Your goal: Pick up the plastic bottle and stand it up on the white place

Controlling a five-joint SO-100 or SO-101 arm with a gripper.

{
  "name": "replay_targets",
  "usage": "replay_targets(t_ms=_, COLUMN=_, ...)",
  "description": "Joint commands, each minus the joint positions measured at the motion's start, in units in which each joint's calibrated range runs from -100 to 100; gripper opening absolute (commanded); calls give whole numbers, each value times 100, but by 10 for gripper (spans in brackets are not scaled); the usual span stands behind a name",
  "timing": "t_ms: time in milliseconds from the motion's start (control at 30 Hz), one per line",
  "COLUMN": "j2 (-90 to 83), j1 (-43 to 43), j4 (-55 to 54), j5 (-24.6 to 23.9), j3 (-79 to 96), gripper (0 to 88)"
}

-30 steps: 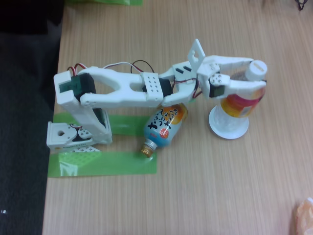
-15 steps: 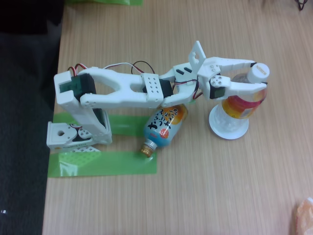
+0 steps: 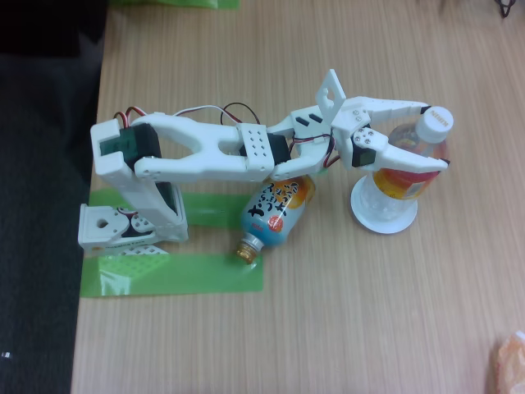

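The plastic bottle (image 3: 404, 182), clear with a white cap and a red, orange and yellow label, stands on the white place (image 3: 382, 218), a small round plate right of centre in the fixed view. It leans slightly to the right. My gripper (image 3: 436, 135) reaches in from the left at the bottle's shoulder and is open. One finger (image 3: 392, 105) runs along the far side of the neck. The other finger (image 3: 414, 162) has swung away and lies across the label.
A blue-and-orange can (image 3: 277, 210) lies on its side under my forearm, mouth toward the lower left. My base (image 3: 123, 223) stands on green tape strips (image 3: 172, 276) by the table's left edge. An orange object (image 3: 510, 361) pokes in at the bottom right corner.
The lower finger has swung away from the bottle's neck, so the gripper has opened. The bottle's cap has shifted slightly to the right. The arm itself has barely moved.
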Motion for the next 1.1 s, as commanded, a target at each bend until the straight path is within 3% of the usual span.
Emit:
replay_targets(t_ms=0, j2=-279, j1=15, j4=-76, j5=33, j3=-19, gripper=381)
replay_targets(t_ms=467, j2=-2589, j1=-45, j4=-58, j5=43, j3=1647, gripper=376)
replay_targets(t_ms=700, j2=-4353, j1=-15, j4=10, j5=521, j3=2480, gripper=376)
replay_targets(t_ms=800, j2=-5143, j1=22, j4=19, j5=1030, j3=2942, gripper=376)
replay_targets(t_ms=1067, j2=-6688, j1=29, j4=27, j5=3245, j3=3340, gripper=375)
